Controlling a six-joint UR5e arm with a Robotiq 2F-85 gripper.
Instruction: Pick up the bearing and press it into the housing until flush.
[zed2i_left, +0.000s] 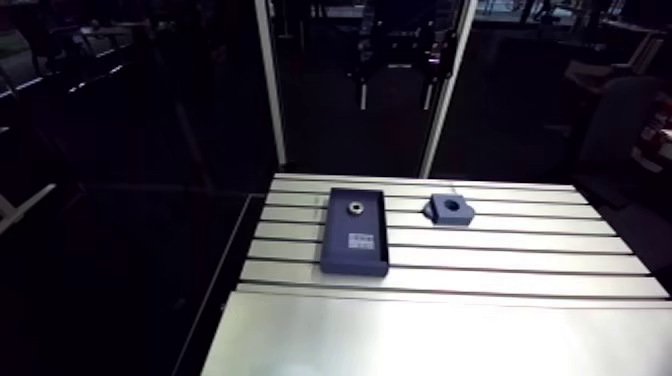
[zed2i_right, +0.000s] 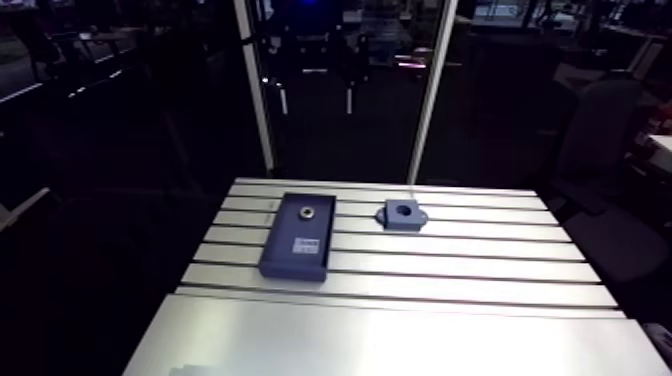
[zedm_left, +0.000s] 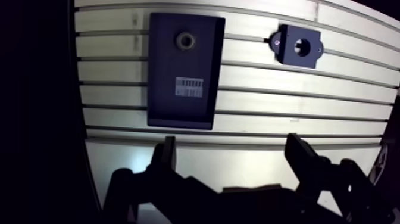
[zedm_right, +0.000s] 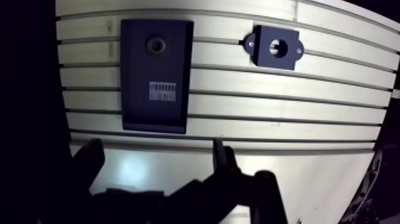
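A small metal ring, the bearing (zedm_left: 185, 41), lies in the far end of a dark rectangular tray (zedm_left: 181, 110) that carries a white barcode label (zedm_left: 189, 87). The dark housing (zedm_left: 299, 47), a block with a round bore and two mounting ears, sits on the slotted table (zedm_left: 297, 101), apart from the tray on its right in the arm view (zed2i_left: 451, 208). In the wrist view my gripper (zedm_left: 232, 156) is open and holds nothing. It hangs above the table's smooth near strip, short of the tray. The arm view does not show the gripper.
The table's left edge (zed2i_left: 232, 262) drops into darkness close beside the tray. Two white upright posts (zed2i_left: 270, 90) (zed2i_left: 445, 90) rise at the table's far edge. A smooth metal strip (zed2i_left: 440, 335) runs along the near side.
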